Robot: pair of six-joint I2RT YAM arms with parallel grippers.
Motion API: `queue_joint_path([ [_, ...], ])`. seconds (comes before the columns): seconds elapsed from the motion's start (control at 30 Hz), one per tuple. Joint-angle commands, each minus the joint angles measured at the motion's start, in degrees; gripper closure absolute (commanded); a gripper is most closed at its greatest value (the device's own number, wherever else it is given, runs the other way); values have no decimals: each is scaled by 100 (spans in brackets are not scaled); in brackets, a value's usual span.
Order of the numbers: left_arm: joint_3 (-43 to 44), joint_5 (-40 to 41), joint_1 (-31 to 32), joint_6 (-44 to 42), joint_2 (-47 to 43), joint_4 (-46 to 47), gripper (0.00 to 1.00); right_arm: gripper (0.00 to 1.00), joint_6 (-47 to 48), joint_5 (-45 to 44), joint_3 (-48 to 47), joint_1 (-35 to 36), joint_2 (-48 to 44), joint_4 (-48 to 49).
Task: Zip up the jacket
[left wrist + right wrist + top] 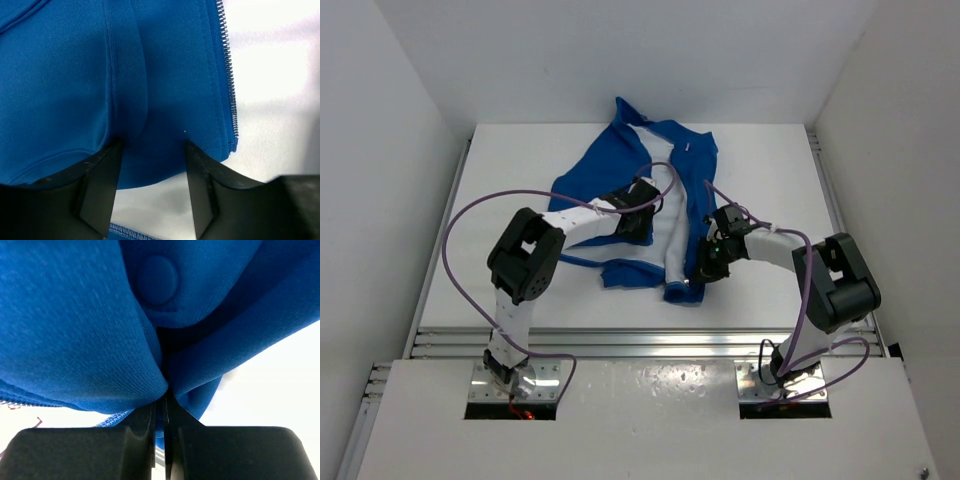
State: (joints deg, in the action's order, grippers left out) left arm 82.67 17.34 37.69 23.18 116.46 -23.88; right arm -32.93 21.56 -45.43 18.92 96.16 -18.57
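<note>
You're looking at the jacket (610, 175) lying open and rumpled on the table (520, 200), from the centre to the far side, well away from the arm bases. Its white lining (672, 240) is showing as a strip down the middle, between the two blue panels.

Your left gripper (642, 208) is sitting over the left blue panel, just beside the lining. In the left wrist view its fingers (100, 185) are standing spread apart, flanking a raised fold of blue fabric. The zipper teeth (229, 85) are running down the panel edge to the right of the fingers, with a white surface beyond them. You can't tell whether that's lining or table.

Your right gripper (706, 266) is sitting at the near end of the right panel, by the hem. In the right wrist view its fingertips (145, 435) are pressing together and pinching a bunched edge of blue fabric, which is filling most of that view. A round bump (156, 280) is showing in the fabric above the pinch, and you can't tell whether it's a snap or a button.

The lining strip is lying between the two grippers.
</note>
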Motion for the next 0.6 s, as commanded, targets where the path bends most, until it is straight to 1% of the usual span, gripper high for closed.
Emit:
queue_joint_path([
  [0.0, 56, -38, 36, 99, -1, -179, 43, 100, 146, -706, -159, 42, 26, -156],
  [0.03, 56, -38, 36, 99, 51, -179, 45, 100, 190, -758, -194, 33, 43, -208],
  [0.07, 56, -108, 36, 99, 52, -179, 54, 100, 225, -802, -212, 24, 87, -278],
  [0.13, -6, -161, 36, 46, 113, -179, 68, 100, 295, -934, -221, -11, 105, -288],
  [0.17, -6, -318, -42, 46, 183, -179, 80, 100, 322, -978, -212, -37, 105, -262],
  [0.3, 178, -705, -315, -15, 306, -179, 94, 100, 427, -1031, -299, -212, 87, -227],
  [0.4, 179, -1109, -490, -129, 105, 110, 100, 100, 507, -1057, -361, -380, 61, -262],
  [0.47, -5, -1390, -552, -322, -237, 471, 100, 100, 629, -1058, -405, -538, 26, -296],
  [0.57, -198, -1742, -552, -594, -745, 673, 100, 100, 674, -1066, -396, -783, -62, -340],
])
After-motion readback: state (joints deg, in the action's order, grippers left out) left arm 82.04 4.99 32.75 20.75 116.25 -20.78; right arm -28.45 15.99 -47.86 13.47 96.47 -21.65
